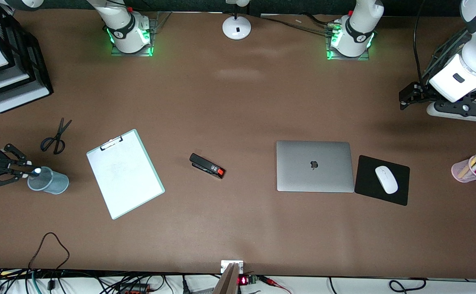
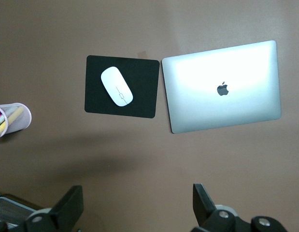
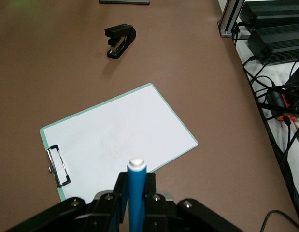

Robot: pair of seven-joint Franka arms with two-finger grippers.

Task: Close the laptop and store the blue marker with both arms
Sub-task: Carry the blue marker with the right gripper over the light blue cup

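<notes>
Brown table [image 1: 238, 237] fills the front view, its near edge at six o'clock, and on it the largest items are the clipboard [image 1: 125, 173] at about eight o'clock and the laptop [image 1: 314, 166] at about four o'clock. The laptop lies flat with its lid down and logo up, so that half of the job looks finished. Touching or just beside the laptop, toward the left arm's end, is the black mouse pad [image 1: 368, 192] with a white mouse [image 1: 386, 179] on it. The left gripper [image 1: 403, 98] waits over bare table at about two o'clock, fingers spread wide with nothing between them. At nine o'clock the right gripper [image 1: 27, 171] is clamped on the blue marker [image 3: 137, 193], whose white end sits at the mouth of the grey-blue cup [image 1: 52, 181]; I cannot tell whether it is already inside the rim. Storing the marker is the step in hand. To do it well, I would centre the white end over the opening, angle the marker downward, and lower it well inside before letting go. The fingers should stay off the rim, since a light cup like this would probably tip or slide if nudged.
</notes>
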